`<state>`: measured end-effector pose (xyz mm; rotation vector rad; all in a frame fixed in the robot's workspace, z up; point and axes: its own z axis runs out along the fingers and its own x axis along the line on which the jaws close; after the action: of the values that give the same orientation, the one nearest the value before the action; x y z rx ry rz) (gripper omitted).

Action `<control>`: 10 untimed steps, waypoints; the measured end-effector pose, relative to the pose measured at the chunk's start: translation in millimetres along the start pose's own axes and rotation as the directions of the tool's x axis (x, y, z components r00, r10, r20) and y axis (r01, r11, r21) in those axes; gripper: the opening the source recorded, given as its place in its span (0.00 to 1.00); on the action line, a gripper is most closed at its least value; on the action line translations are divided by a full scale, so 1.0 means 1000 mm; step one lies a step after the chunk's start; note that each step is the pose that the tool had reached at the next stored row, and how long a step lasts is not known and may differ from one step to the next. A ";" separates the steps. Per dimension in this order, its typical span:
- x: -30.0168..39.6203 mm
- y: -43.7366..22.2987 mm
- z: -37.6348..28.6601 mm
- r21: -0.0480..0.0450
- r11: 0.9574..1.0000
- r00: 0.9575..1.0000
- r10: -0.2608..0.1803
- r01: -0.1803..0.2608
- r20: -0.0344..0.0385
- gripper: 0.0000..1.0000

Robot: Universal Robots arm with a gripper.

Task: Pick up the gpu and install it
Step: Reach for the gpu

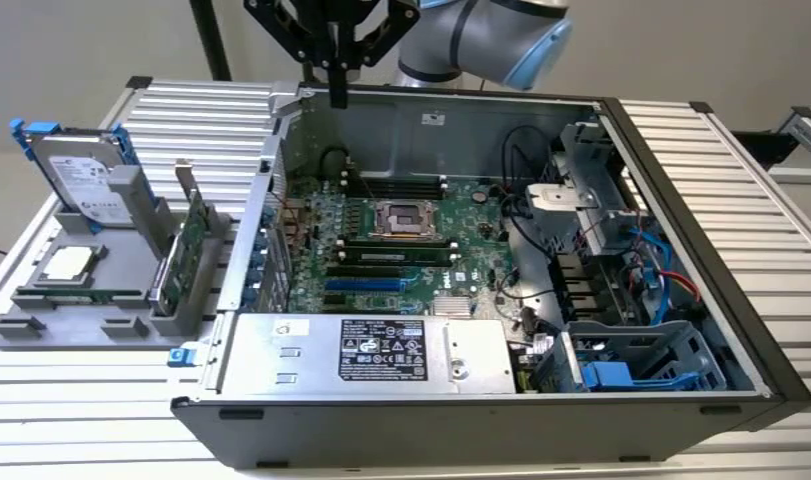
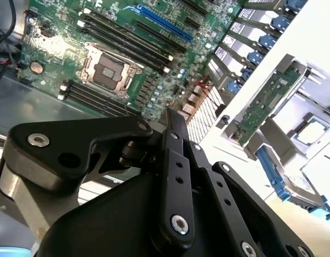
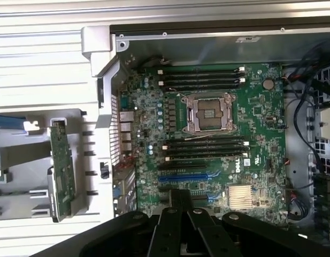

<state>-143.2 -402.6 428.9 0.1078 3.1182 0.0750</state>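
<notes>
While the gripper (image 1: 338,98) hangs over the open computer case (image 1: 419,125), fingers pressed together and empty, gpu (image 1: 181,262) upright in gray rack (image 1: 112,290) on desk (image 1: 85,390), well apart from the fingers, outside the case wall.

We see the black gripper (image 2: 171,115) hanging above the green motherboard (image 2: 52,43), well clear of its processor socket (image 2: 108,67). Outside the case, the gpu (image 2: 266,104) stands on edge in a grey holder (image 2: 277,134), well apart from the gripper.
</notes>
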 end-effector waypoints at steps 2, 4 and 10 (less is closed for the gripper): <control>0.0023 -0.0009 -0.0001 0.000 1.000 1.000 0.000 0.000 0.000 0.00; 0.0047 -0.0019 -0.0002 0.000 1.000 1.000 0.000 0.000 0.000 0.00; 0.0122 -0.0053 -0.0005 0.000 1.000 1.000 0.000 0.000 0.000 0.00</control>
<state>-155.8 -407.1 428.9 0.1075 3.1182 0.0756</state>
